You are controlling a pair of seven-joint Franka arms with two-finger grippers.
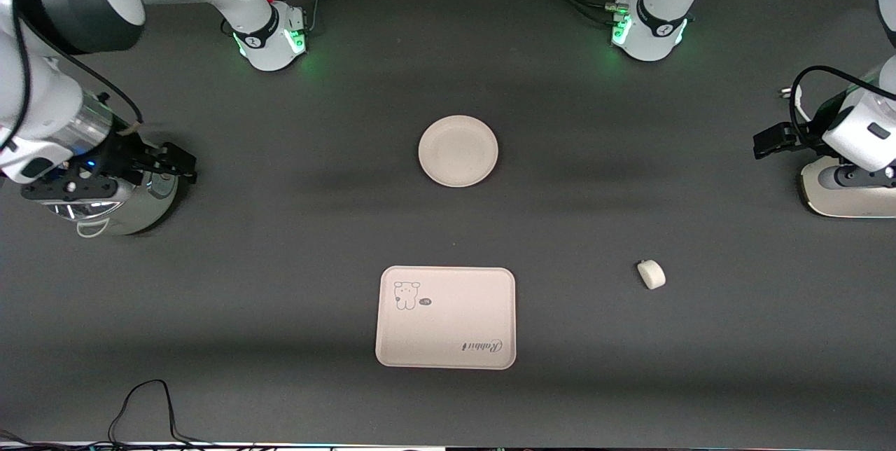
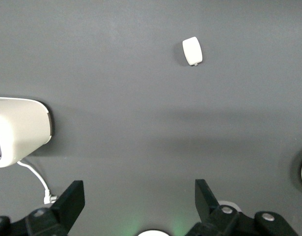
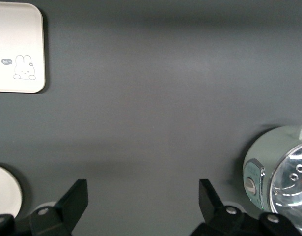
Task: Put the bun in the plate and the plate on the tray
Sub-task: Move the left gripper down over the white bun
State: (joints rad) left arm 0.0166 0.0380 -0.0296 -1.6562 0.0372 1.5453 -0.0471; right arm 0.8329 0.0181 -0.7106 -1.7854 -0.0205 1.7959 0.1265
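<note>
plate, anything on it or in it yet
Nothing. The plate sits bare on the table, its whole dish showing. The bun lies apart, nearer the front camera toward the left arm's end. What is under the plate is covered.

The plate (image 1: 458, 150), tray (image 1: 446, 317) and bun (image 1: 651, 274) lie well apart on the tabletop (image 1: 280, 262), with bare surface between them. A shiny kettle (image 1: 122, 202) stands at the right arm's end, a cream appliance (image 1: 843, 192) at the left arm's end.
</note>
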